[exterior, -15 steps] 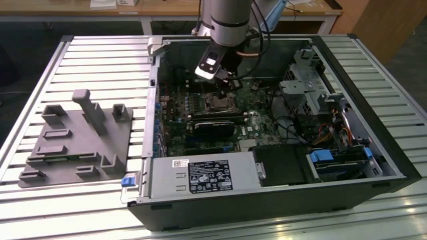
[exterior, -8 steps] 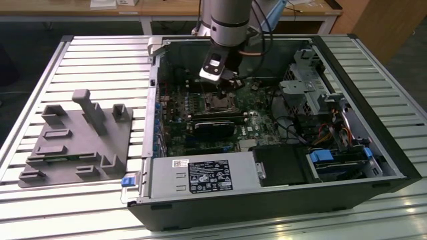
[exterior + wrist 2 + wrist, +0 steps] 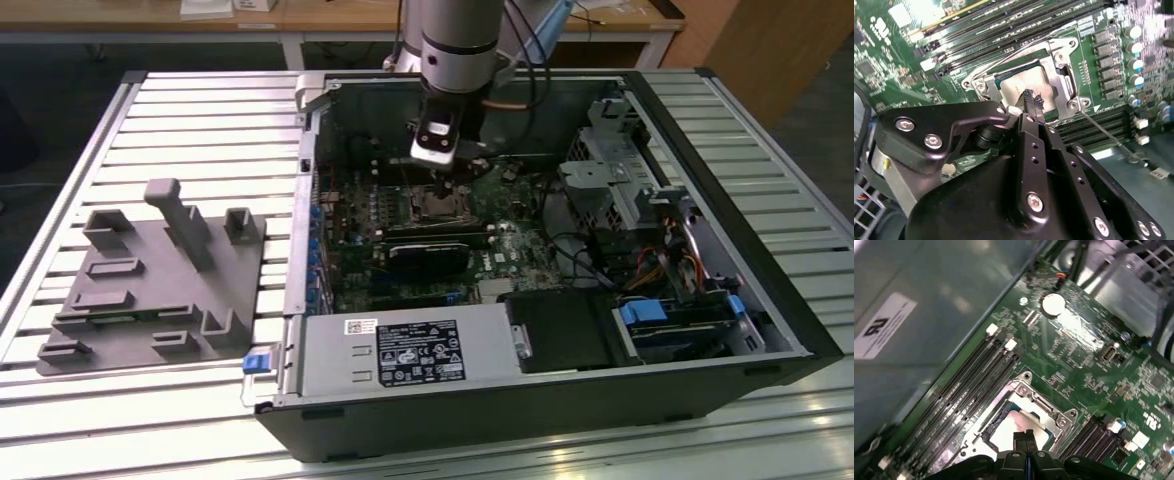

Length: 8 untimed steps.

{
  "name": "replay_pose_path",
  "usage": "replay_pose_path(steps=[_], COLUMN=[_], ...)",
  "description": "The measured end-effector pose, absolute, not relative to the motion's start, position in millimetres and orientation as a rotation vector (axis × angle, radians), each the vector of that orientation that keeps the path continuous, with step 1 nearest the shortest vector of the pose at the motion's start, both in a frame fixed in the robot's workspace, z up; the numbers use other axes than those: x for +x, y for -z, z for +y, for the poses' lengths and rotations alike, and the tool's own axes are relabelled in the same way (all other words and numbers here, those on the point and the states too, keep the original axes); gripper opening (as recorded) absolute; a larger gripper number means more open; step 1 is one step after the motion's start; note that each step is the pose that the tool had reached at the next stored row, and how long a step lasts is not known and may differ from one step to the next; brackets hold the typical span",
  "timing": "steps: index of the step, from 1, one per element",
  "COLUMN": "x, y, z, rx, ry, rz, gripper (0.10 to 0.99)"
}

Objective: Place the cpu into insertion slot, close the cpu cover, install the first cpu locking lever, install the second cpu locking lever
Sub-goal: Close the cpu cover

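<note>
While the tool (image 3: 1031, 102) hangs with its fingers pressed together and nothing between them, we see its tips directly above the cpu (image 3: 1016, 85), close to the silvery top; whether they touch it we cannot tell. Beneath the tool the cpu sits in the insertion slot (image 3: 435, 205) on the green motherboard (image 3: 1079, 345), and the cpu cover (image 3: 1063, 82) lies down around it. Beside the tool a thin wire lever (image 3: 1106, 135) runs from the cover's corner over the memory slots (image 3: 1079, 136). The open computer case (image 3: 534, 420) rests on the slatted counter (image 3: 200, 110).
</note>
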<state>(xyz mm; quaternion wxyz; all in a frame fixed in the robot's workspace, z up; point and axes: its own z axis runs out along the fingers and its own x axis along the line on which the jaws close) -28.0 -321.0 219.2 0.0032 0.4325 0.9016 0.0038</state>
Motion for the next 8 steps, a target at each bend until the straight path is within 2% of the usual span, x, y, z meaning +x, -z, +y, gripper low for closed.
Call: replay_pose_path(steps=[8], x=[-28.0], y=[-219.1], z=[-321.0], rx=[1.147], ry=[-0.013], rz=[2.918], gripper=[0.106])
